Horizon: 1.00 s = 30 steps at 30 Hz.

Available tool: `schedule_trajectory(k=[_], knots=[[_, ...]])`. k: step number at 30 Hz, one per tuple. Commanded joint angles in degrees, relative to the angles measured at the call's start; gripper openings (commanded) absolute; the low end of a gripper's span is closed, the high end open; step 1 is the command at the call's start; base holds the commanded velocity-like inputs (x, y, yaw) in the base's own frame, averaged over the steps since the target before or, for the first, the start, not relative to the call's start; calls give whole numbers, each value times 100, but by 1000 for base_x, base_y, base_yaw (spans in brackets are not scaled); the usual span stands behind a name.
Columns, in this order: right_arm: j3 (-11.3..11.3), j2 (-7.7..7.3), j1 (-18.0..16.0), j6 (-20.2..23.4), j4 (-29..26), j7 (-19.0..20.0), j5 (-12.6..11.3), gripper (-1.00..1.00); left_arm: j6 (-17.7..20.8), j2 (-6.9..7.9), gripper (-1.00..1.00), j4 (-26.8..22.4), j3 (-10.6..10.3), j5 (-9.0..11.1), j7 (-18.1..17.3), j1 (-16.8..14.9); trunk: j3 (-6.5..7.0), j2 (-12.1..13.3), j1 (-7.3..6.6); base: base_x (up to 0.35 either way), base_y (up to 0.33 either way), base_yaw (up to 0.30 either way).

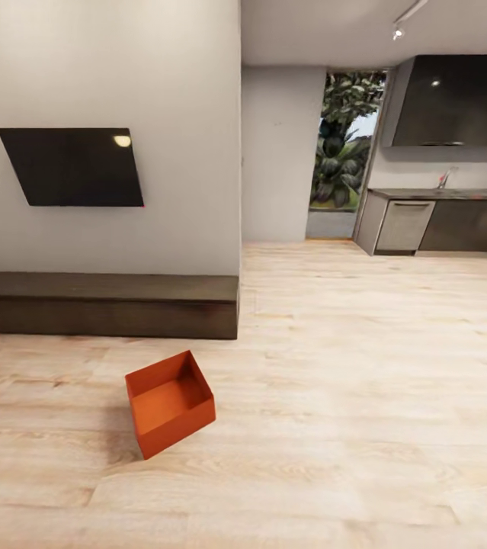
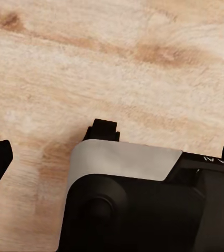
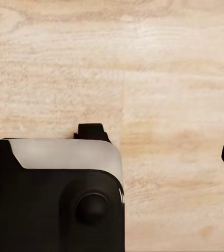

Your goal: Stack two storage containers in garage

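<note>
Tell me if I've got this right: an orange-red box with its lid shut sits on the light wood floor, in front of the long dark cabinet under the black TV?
Not quite. The orange-red box has no lid: the head view looks straight into its open top. The rest holds: it sits on the wood floor, in front of the long dark cabinet under the black TV.

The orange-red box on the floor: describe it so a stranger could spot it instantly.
Find the black wall TV and the long low dark cabinet beneath it. On the light wood floor before the cabinet's right end sits the storage container, topless, turned corner-on, the only vivid colour there.
</note>
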Motion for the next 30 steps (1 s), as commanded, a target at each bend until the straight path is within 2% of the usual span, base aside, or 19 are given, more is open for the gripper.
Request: schedule_trajectory(k=[1, 25, 30], knots=[[49, 3, -3, -26, 9, -8, -57, 100, 19, -2, 100, -2, 7, 39, 16, -4, -5, -3, 3, 325, 0, 267], [51, 2, -3, -26, 9, -8, -57, 100, 19, -2, 100, -2, 7, 37, 18, -4, -5, -3, 3, 302, -1, 268], [51, 2, -3, -26, 9, -8, -57, 100, 19, -2, 100, -2, 7, 39, 22, -4, -5, -3, 3, 288, -118, 268]])
